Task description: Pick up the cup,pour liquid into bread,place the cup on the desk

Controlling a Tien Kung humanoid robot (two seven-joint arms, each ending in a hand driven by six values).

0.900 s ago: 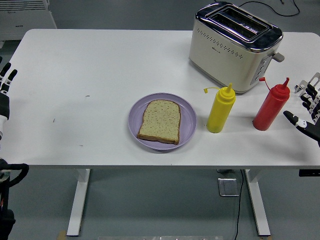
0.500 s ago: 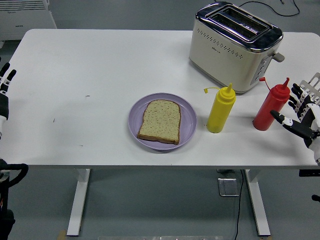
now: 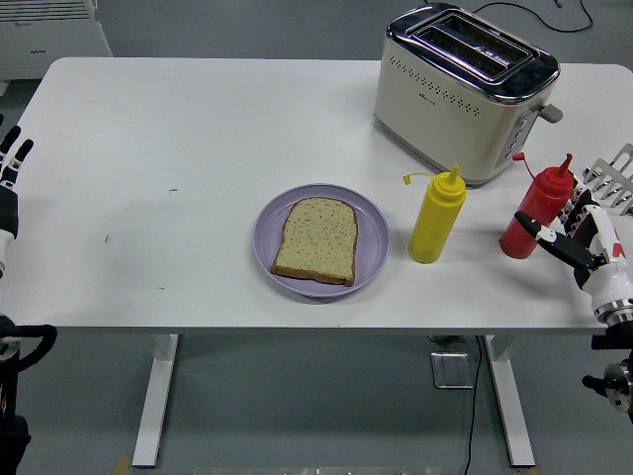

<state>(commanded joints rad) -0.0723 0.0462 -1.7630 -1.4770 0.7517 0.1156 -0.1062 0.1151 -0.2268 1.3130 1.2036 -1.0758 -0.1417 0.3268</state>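
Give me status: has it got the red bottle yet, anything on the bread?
Done: nothing. The bread on the purple plate looks plain. In hand: the right robot hand, fingers spread, is right beside the red squeeze bottle, which stands upright on the table; no closed grasp visible. Left: grasp, lift, pour, set down. The left robot hand is held up near the table's left edge.

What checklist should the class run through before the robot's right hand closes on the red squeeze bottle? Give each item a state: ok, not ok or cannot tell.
1. Red squeeze bottle upright on the table: ok.
2. Right hand open, fingers spread beside the bottle: ok.
3. Hand has a firm grip on the bottle: not ok, fingers not yet closed.
4. Bread slice lies flat on the purple plate, uncovered: ok.
5. Yellow squeeze bottle stands between the red bottle and the plate, in the pouring path: not ok.
6. Red bottle's cap open: ok.
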